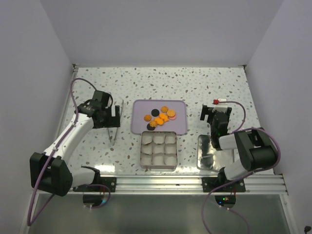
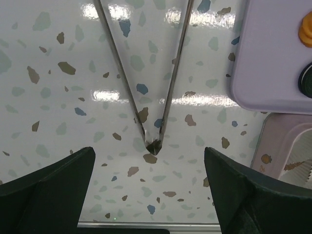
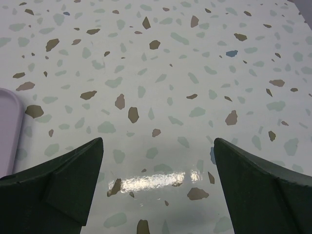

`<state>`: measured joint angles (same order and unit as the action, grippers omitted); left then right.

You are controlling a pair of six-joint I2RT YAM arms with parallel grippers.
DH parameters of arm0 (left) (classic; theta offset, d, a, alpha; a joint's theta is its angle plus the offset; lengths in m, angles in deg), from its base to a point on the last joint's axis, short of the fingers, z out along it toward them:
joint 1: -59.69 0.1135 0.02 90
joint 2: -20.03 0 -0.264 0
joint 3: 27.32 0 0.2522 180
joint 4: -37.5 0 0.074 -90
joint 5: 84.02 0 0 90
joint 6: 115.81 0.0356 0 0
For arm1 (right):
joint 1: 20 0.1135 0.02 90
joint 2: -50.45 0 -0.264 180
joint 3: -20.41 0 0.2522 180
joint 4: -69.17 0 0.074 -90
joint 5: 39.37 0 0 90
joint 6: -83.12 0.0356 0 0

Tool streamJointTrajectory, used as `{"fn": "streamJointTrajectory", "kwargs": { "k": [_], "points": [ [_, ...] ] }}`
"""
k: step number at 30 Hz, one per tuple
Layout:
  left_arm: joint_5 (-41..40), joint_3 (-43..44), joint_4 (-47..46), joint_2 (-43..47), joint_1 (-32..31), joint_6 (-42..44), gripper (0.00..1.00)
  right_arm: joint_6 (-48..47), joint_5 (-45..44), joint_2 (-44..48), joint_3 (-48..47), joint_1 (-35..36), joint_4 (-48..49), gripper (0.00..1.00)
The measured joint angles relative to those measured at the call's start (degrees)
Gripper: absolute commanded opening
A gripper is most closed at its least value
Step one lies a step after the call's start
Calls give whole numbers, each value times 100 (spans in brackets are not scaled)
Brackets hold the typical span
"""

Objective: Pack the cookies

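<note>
- Tin point(image 1: 157, 168), square and silvery, sits nearest the arm bases at mid-counter, with nine white paper cups point(image 1: 157, 148) packed inside in a three-by-three grid.
- At 3 o'clock from the tin, a flat silvery square piece point(image 1: 204, 146) lies on the counter point(image 1: 195, 83), partly hidden under the right arm.
- At 10 o'clock from the tin, metal tongs point(image 1: 114, 130) lie on the speckled surface. In the left wrist view their joined end points toward the camera and the two blades spread away toward 12 o'clock.
- Left pincer point(image 1: 110, 117) is above the tongs, jaws spread wide and released, grasping nothing. The joined end of the tongs shows between its dark fingers point(image 2: 53, 180), clear of both.
- At 12 o'clock from the tin, just beyond it, lies a lavender tray point(image 1: 141, 109). The cookies point(image 1: 160, 117) lie in a loose cluster at its middle, mostly orange, a few dark, one pinkish.
- Right pincer point(image 1: 214, 113) is at 2 o'clock from the tin, beside the tray's right edge, jaws wide and released over bare counter. The tray's rim shows at 9 o'clock in its wrist view.
</note>
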<state>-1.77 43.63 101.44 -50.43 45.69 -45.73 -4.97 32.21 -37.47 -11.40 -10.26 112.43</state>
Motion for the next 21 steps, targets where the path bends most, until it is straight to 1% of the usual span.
{"fn": "streamJointTrajectory", "kwargs": {
  "k": [4, 10, 15, 21],
  "points": [
    [170, -140, -393, -463, 9, 24, 100, 0, -2, -39, 0, 0, 50, 99],
    [219, -313, -820, -1189, 33, 216, 100, -2, -2, -70, 0, 0, 85, 99],
    [310, -382, -1231, -1709, 313, 367, 100, -2, -2, -72, 0, 0, 85, 99],
    [431, -374, -1561, -2326, 387, 616, 96, -2, -2, -72, -2, 0, 85, 99]
  ]
}}
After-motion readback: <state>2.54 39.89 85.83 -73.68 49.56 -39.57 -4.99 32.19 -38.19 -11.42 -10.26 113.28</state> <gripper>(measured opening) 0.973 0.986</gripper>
